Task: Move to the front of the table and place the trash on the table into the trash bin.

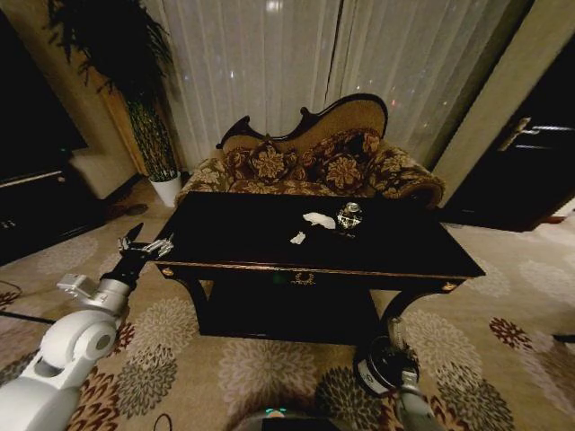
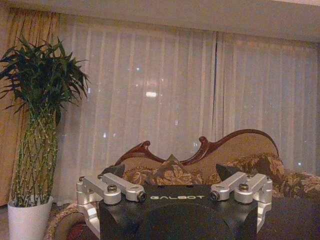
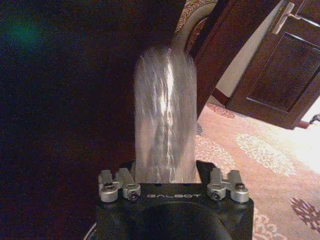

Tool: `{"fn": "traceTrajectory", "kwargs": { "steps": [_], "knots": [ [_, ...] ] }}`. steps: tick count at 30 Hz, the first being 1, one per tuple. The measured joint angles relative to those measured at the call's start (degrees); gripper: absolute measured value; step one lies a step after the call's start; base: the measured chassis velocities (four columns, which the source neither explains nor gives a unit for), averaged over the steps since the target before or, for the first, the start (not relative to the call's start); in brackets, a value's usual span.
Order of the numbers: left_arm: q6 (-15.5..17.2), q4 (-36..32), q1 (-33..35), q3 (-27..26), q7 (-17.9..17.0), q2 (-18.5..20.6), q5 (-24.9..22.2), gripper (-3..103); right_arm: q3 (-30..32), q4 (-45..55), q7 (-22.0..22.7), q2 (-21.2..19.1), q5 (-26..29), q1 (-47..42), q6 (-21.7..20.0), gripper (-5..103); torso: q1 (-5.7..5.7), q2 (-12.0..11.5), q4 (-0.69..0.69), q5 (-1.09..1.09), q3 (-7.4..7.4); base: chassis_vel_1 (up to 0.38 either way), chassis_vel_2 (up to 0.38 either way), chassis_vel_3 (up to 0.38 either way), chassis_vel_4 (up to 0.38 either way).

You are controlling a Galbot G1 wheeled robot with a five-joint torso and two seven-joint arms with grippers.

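Lower right of the head view, the right gripper (image 3: 165, 172) is letting go of a crinkled clear plastic bottle (image 3: 165, 115) over the round black trash bin (image 1: 384, 366). White paper wads (image 1: 317, 219) lie mid-frame on the glossy dark wooden table (image 1: 234, 235). The left gripper (image 1: 145, 242) hovers wide at left.

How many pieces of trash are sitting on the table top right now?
3: a larger white paper wad near the far middle of the table, a smaller white wad just in front of it, and a shiny clear rounded item beside the larger wad.

Blurred clear item (image 3: 165, 115) hides right jaws' tips.
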Motion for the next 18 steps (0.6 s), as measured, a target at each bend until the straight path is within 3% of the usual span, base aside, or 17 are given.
{"fn": "traceTrajectory", "kwargs": {
  "steps": [10, 13, 18],
  "knots": [
    [0.0, 0.0, 0.0, 0.0, 0.0, 0.0, 0.0, 100, 1.0, 1.4, 0.0, 0.0, 0.1, -2.0, 0.4, 99, 0.0, 0.0, 0.01, 0.01, 0.0, 0.0, 0.0, 0.0, 0.0],
    [0.0, 0.0, 0.0, 0.0, 0.0, 0.0, 0.0, 100, 1.1, 3.2, 0.1, 0.0, 1.2, -4.0, 0.6, 100, 0.0, 0.0, 0.01, 0.0, 0.0, 0.0, 0.0, 0.0, 0.0],
    [0.0, 0.0, 0.0, 0.0, 0.0, 0.0, 0.0, 100, 1.3, 12.1, -0.5, -0.4, 8.3, -12.1, 0.5, 100, 0.0, 0.0, 0.0, 0.0, 0.0, 0.0, 0.0, 0.0, 0.0]
  ]
}}
